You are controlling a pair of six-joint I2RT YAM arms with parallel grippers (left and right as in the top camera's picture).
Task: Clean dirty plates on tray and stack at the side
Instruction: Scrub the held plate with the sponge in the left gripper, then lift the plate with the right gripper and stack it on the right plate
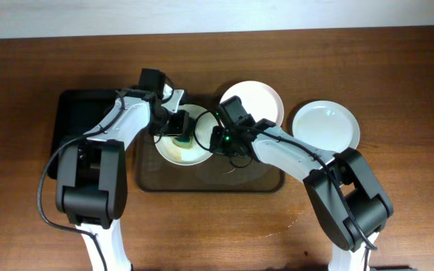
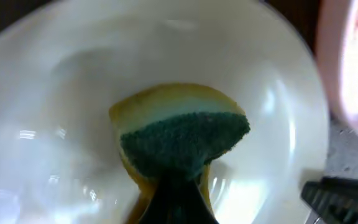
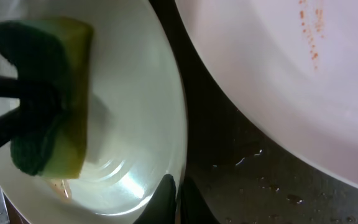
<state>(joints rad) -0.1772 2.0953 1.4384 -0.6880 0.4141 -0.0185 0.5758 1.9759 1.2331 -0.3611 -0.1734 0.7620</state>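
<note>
A white plate (image 1: 173, 153) lies on the left part of the dark brown tray (image 1: 202, 183). My left gripper (image 1: 179, 129) is shut on a yellow-and-green sponge (image 1: 183, 140) and presses it into this plate. The left wrist view shows the sponge (image 2: 182, 140) on the plate (image 2: 55, 93). My right gripper (image 1: 215, 140) is shut on the plate's right rim, as the right wrist view (image 3: 174, 200) shows. A second plate (image 1: 258, 99) with orange specks (image 3: 312, 34) sits at the tray's far edge. A third plate (image 1: 325, 126) lies on the table to the right.
A smaller glossy black tray (image 1: 77, 117) lies left of the brown tray, under my left arm. The brown tray's floor (image 3: 247, 180) is wet with droplets. The wooden table (image 1: 398, 75) extends on all sides.
</note>
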